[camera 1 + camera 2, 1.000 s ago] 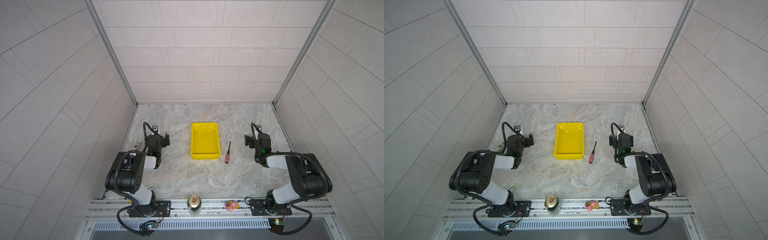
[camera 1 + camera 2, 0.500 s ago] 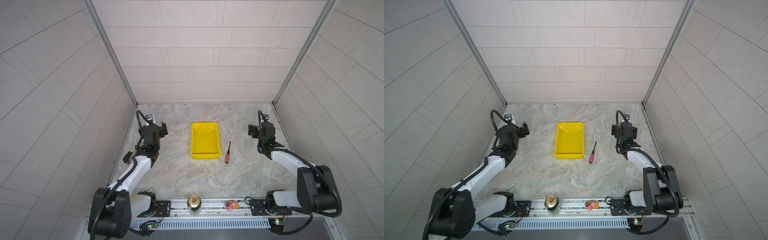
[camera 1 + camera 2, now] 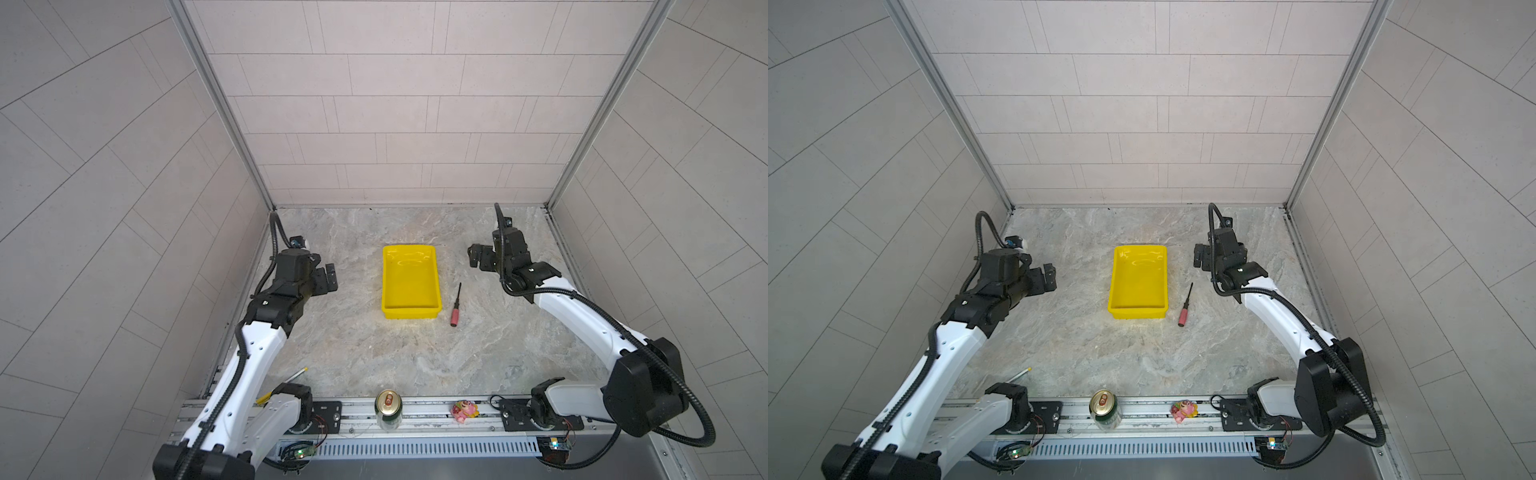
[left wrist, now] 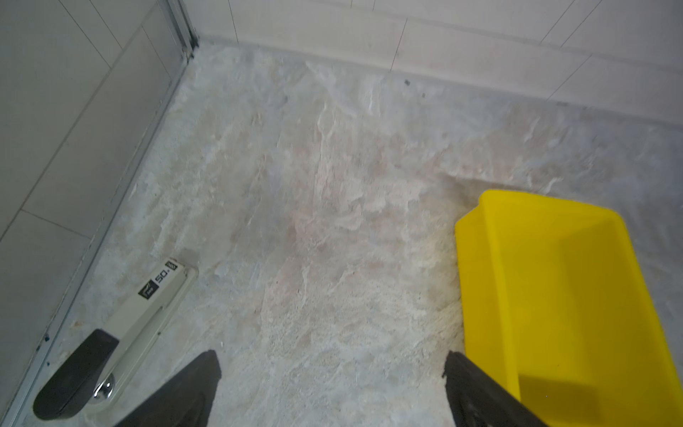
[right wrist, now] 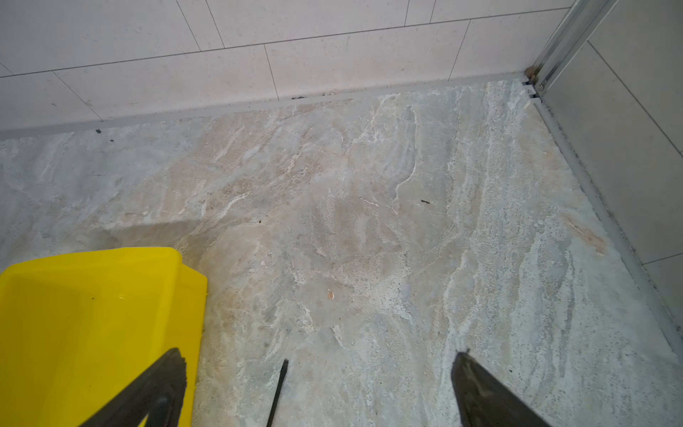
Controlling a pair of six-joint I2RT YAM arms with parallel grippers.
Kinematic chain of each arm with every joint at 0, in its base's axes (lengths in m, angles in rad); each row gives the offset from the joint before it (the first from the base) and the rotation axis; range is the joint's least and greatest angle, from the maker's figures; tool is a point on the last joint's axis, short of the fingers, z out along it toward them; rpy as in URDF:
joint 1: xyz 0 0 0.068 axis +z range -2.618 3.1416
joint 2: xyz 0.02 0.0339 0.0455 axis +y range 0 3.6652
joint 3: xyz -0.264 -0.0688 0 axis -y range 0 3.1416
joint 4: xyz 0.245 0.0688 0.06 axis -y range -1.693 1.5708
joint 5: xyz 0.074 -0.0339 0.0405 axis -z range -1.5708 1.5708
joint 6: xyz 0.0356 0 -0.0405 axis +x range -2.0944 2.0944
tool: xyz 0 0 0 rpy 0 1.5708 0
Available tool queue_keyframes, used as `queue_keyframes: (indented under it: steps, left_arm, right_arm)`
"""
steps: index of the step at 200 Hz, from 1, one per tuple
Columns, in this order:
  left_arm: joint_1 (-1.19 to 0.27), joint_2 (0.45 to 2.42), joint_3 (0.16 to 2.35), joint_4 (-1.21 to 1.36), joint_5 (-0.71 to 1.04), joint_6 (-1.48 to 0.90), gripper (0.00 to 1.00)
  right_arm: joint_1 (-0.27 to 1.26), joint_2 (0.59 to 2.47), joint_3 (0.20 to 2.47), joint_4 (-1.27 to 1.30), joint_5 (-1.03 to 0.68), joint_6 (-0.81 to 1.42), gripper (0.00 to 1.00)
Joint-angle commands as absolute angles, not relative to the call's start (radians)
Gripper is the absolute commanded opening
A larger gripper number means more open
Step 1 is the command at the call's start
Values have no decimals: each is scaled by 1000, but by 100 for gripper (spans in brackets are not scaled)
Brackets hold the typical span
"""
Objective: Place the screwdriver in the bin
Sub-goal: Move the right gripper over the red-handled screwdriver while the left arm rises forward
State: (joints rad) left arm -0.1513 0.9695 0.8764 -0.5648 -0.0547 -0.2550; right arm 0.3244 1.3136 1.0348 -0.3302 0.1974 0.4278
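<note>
Both released, left claw (image 3: pixel 328 280), right claw (image 3: pixel 476 257), screwdriver (image 3: pixel 456 306) lying alongside bin (image 3: pixel 409 311), tip apparently toward back wall (image 3: pixel 407 124).

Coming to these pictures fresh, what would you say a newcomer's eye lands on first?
The bright yellow bin, empty, at the middle of the marble table. Next, the red-handled screwdriver lying just right of it in both top views, not touching. The left gripper and right gripper hover open on either side, holding nothing.

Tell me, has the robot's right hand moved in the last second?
Yes. In a top view the right hand has gone from level with the screwdriver tip to beyond it, nearer the back wall.
</note>
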Motion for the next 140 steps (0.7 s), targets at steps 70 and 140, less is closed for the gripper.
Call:
queue_keyframes:
  steps: [70,140]
  left_arm:
    - [-314,1034,908,-704,-394,-233,100]
    - [-448,1020,909,-740,-560,-238,100]
  right_arm:
    - [415,1277,956,-627,127,582,97]
    - [515,1350,864,-565,107,691,90]
